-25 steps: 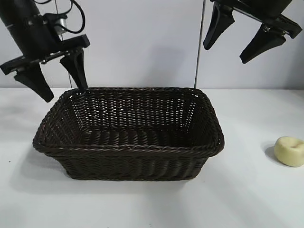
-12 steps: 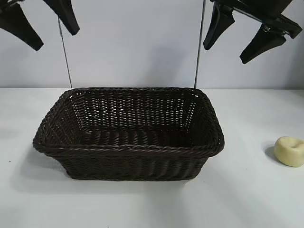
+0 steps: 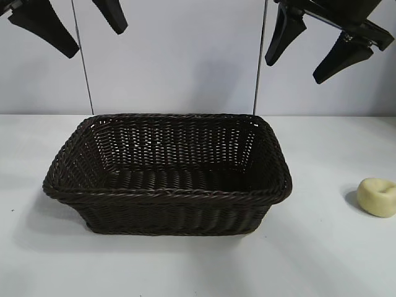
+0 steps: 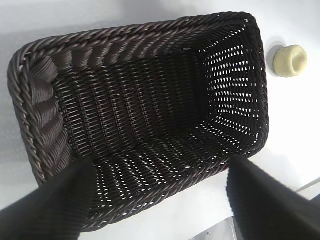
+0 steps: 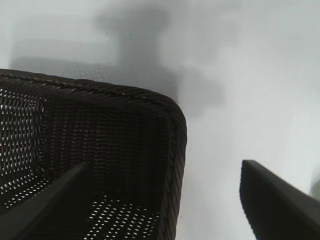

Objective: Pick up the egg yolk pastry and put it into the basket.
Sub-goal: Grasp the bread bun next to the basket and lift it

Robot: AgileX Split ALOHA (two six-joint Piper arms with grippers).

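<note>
egg yolk pastry sits on the white desk, well apart from the basket on its right side in the exterior view. going left to right there: left claw hangs high above the basket's left end, fingers spread, holding nothing; right claw hangs above its right end, also spread and empty. left wrist view shows the whole basket interior, nothing in it, with the pastry beyond one short end. right wrist view catches only a basket corner, bare desk and the pastry's edge at the right.
</note>
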